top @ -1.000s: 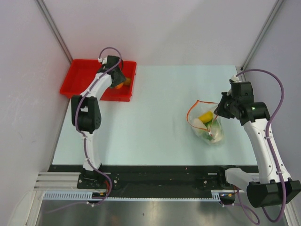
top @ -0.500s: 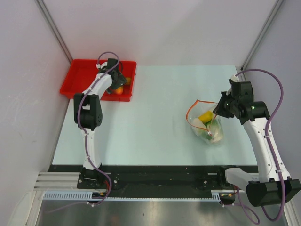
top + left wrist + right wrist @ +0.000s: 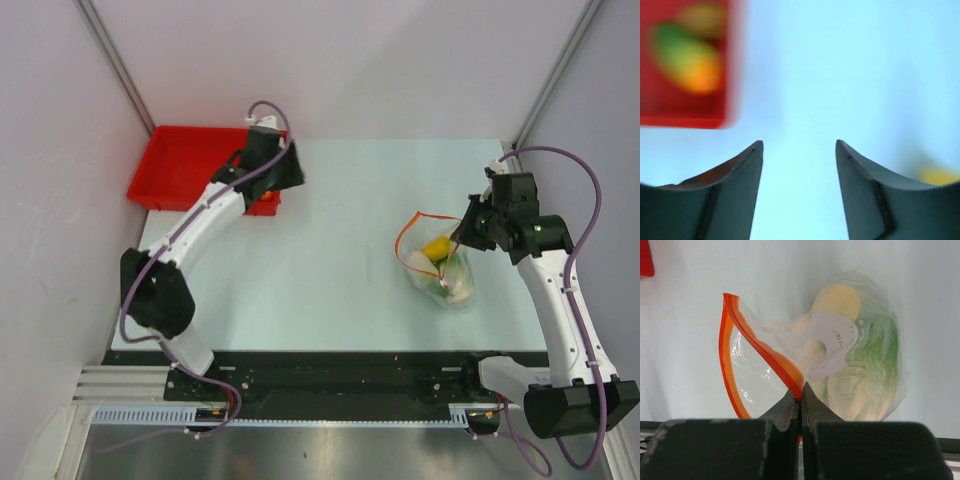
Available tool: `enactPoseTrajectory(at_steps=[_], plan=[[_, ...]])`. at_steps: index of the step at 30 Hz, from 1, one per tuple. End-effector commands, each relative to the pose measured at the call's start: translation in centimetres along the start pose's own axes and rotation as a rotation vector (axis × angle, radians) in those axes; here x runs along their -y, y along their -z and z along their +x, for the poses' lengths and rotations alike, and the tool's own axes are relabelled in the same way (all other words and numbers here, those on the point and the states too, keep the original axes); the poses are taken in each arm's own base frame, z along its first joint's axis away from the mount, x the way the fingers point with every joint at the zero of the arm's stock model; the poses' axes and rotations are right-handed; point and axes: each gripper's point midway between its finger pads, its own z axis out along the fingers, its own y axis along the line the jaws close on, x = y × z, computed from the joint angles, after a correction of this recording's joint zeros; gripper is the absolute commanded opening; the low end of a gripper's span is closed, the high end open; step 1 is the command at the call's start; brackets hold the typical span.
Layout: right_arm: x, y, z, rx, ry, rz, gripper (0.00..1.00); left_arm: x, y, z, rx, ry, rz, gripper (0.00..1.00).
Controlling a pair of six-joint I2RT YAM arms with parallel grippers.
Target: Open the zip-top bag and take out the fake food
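Tabletop [image 3: 330, 270]: right jaws pinch zip-top bag [image 3: 860, 360] at mouth; left jaws apart, seemingly empty.

Top external: mounted high behind arm bases [image 3: 195, 385], looked down and forward over whole tabletop [image 3: 330, 265]. Left wrist: sat close behind left claw [image 3: 799, 145], looked down on tabletop, blurred red tray [image 3: 690, 117] at upper left. Right wrist: close behind right claw [image 3: 801, 390], faced zip-top bag [image 3: 840, 355] at near range. Tray and bag also appeared in top view.

Clear zip-top bag [image 3: 455, 285] lying open; fake food [image 3: 437, 247] inside.
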Motion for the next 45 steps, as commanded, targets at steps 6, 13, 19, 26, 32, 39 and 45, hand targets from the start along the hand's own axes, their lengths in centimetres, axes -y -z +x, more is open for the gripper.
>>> enactPoseTrajectory(at_steps=[6,13,19,26,32,39,45], plan=[[-1.2,1.0,-1.7,0.067,0.042,-0.042,0.00,23.2,12.3,9.6,0.007,-0.426,0.735,0.50],[-1.4,1.2,-1.2,0.056,0.051,-0.047,0.00,30.1,15.1,14.3,-0.077,-0.554,0.829,0.31],[-1.5,1.3,-0.9,0.052,0.055,-0.042,0.00,32.6,15.7,19.2,-0.214,-0.567,0.873,0.25],[-1.5,1.3,-0.8,0.048,0.046,-0.038,0.00,31.3,13.0,24.2,-0.444,-0.518,0.760,0.37],[-0.9,1.2,0.1,0.012,0.024,0.002,0.00,30.0,10.8,26.7,-0.498,-0.539,0.699,0.55],[-1.7,0.6,1.6,-0.053,-0.009,0.007,0.00,28.1,8.6,27.8,-0.487,-0.588,0.593,0.89],[-2.9,0.2,2.7,-0.088,-0.007,0.000,0.00,26.4,6.8,29.0,-0.480,-0.616,0.512,0.95]])
